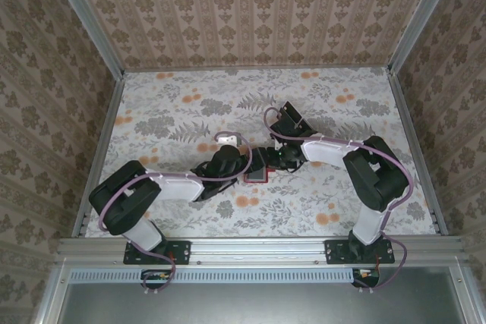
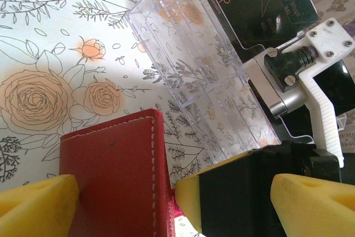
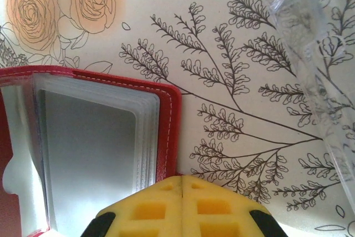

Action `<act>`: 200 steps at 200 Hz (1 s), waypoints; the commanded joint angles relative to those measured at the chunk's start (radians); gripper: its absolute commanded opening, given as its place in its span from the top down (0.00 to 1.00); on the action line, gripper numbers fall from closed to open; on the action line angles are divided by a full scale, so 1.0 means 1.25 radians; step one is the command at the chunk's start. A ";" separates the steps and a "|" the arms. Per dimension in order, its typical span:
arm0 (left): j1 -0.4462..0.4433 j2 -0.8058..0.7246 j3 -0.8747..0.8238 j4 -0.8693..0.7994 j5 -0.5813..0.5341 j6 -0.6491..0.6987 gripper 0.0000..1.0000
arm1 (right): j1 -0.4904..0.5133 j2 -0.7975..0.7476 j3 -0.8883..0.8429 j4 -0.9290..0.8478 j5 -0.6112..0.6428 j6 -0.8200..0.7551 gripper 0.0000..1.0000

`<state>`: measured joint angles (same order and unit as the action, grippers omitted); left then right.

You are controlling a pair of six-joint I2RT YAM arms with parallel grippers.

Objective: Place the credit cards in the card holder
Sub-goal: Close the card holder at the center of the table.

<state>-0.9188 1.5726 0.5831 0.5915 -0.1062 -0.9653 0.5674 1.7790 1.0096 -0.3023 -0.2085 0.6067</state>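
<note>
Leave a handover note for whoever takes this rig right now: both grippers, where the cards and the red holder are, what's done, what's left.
Left gripper: open wide, fingers on either side of the card holder, not gripping it.
Right gripper: shut on the open holder's edge.
Credit cards: black, at the far end of the clear tray, beyond the holder.
Done: holder lies open mid-table; the sleeve that shows holds no card.
Left: pick up each card and slide it into the holder.
</note>
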 commanded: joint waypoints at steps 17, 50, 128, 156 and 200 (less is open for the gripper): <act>-0.046 -0.068 0.038 -0.062 -0.024 0.050 0.01 | 0.004 -0.025 -0.012 0.017 -0.020 0.012 1.00; -0.065 -0.072 0.048 -0.071 -0.030 0.051 0.01 | -0.003 -0.040 -0.023 0.024 -0.023 0.020 1.00; -0.101 0.027 0.014 0.001 -0.033 0.024 0.01 | -0.048 -0.055 -0.064 0.065 -0.046 0.075 1.00; -0.102 0.067 -0.006 0.043 -0.044 0.018 0.01 | -0.057 -0.053 -0.069 0.077 -0.057 0.084 1.00; -0.081 0.004 -0.004 0.014 -0.047 0.046 0.01 | -0.060 -0.053 -0.071 0.079 -0.064 0.084 1.00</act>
<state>-1.0382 1.6299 0.6010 0.6960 -0.1436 -0.9432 0.5072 1.7397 0.9291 -0.2142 -0.2745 0.6895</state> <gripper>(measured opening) 0.988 0.068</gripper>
